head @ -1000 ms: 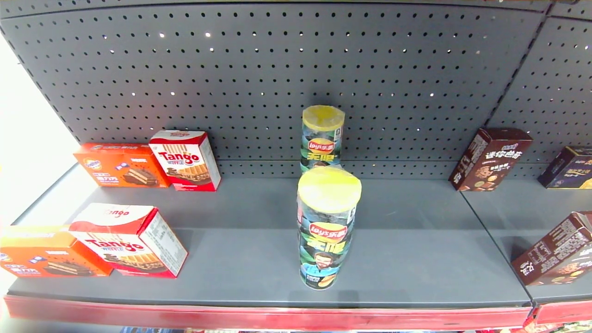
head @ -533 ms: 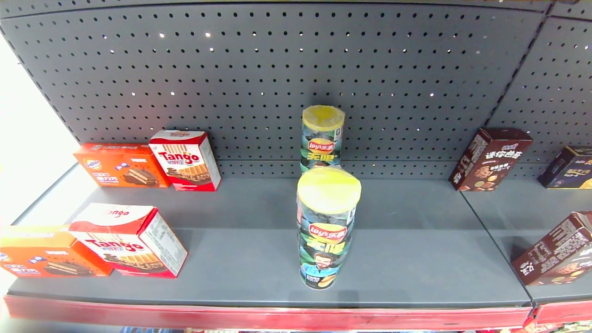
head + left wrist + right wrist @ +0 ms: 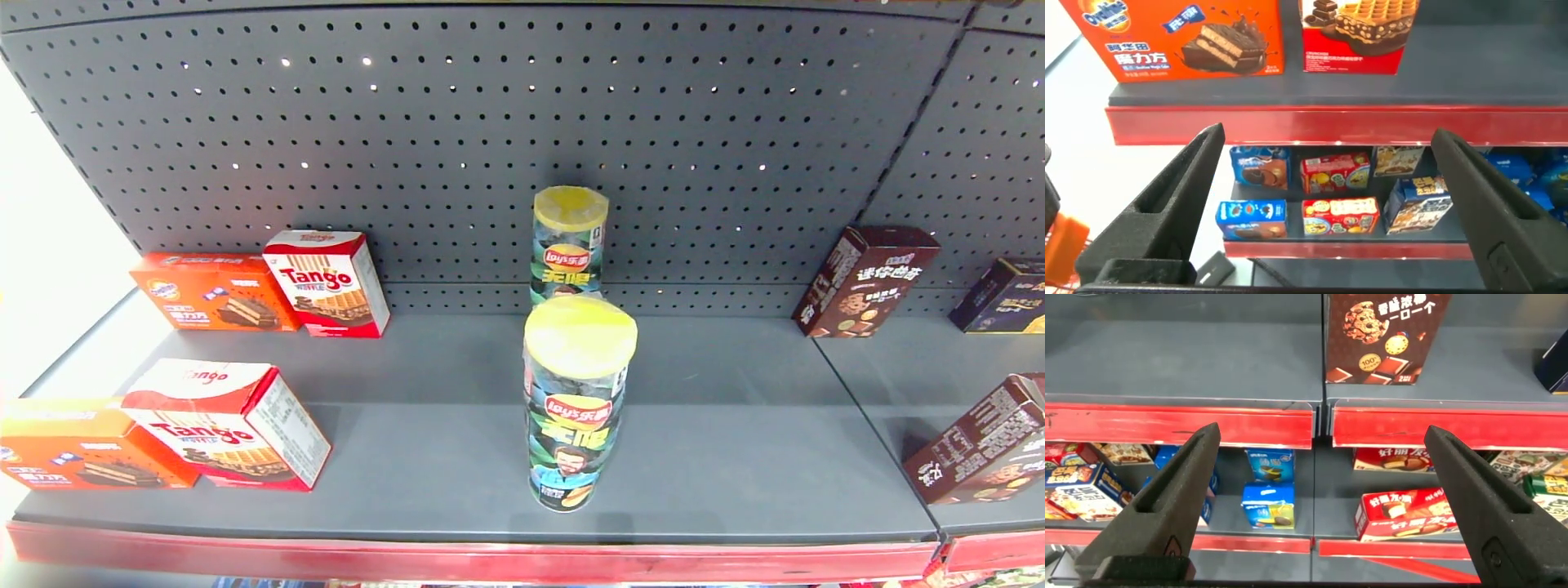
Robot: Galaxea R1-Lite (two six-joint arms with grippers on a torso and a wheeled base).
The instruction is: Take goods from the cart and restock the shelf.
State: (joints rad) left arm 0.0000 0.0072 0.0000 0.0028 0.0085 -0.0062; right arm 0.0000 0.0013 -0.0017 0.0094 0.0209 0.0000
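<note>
Two chip cans with yellow lids stand on the grey shelf (image 3: 735, 441), one at the front (image 3: 575, 404) and one behind it at the pegboard (image 3: 569, 243). Orange boxes (image 3: 214, 291) (image 3: 77, 445) and red-white wafer boxes (image 3: 331, 282) (image 3: 233, 425) lie on the shelf's left side. Brown boxes (image 3: 865, 282) (image 3: 980, 449) stand on the right. My left gripper (image 3: 1327, 171) is open below the shelf's red front edge (image 3: 1290, 122), with nothing between its fingers. My right gripper (image 3: 1323, 457) is open too, facing the red edge (image 3: 1176, 425) under a brown box (image 3: 1386, 335).
Lower shelves hold blue, red and white snack boxes (image 3: 1335, 196) (image 3: 1270, 494). The pegboard back wall (image 3: 490, 122) closes the shelf behind. Bare shelf lies to either side of the front can.
</note>
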